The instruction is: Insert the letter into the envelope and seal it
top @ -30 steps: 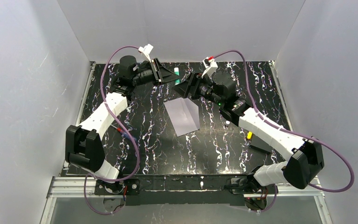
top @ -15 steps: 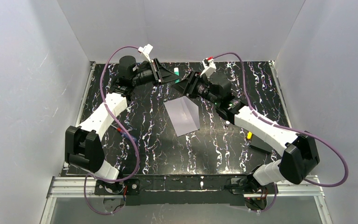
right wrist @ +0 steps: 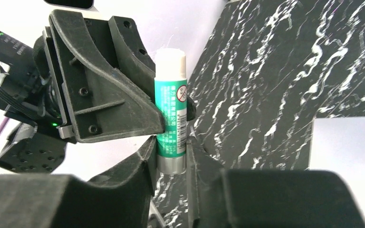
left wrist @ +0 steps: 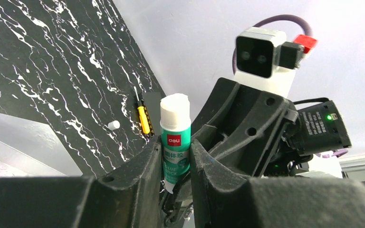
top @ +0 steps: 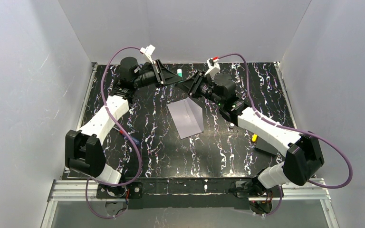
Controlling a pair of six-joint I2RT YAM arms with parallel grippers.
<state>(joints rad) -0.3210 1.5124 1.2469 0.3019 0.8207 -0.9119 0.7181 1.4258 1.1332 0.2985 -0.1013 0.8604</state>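
The pale lavender-grey envelope (top: 186, 118) lies flat mid-table, its corner showing in the right wrist view (right wrist: 347, 156). The letter is not in view. At the back of the table both arms meet on a green-and-white glue stick (top: 179, 73). My left gripper (top: 175, 79) is shut on the stick's green body (left wrist: 175, 137), white end pointing up in its view. My right gripper (top: 187, 84) comes from the other side, and its fingers press both sides of the stick's silver end (right wrist: 171, 164). Both grippers hang above the table, behind the envelope.
A yellow-handled tool (top: 254, 137) and a flat black rectangle (top: 265, 149) lie at the right. A small white cap (top: 231, 125) sits near the right forearm. White walls close in the back and both sides.
My right gripper has shifted only a little and its jaws have narrowed onto the glue stick's end. The left gripper and the envelope have not moved.
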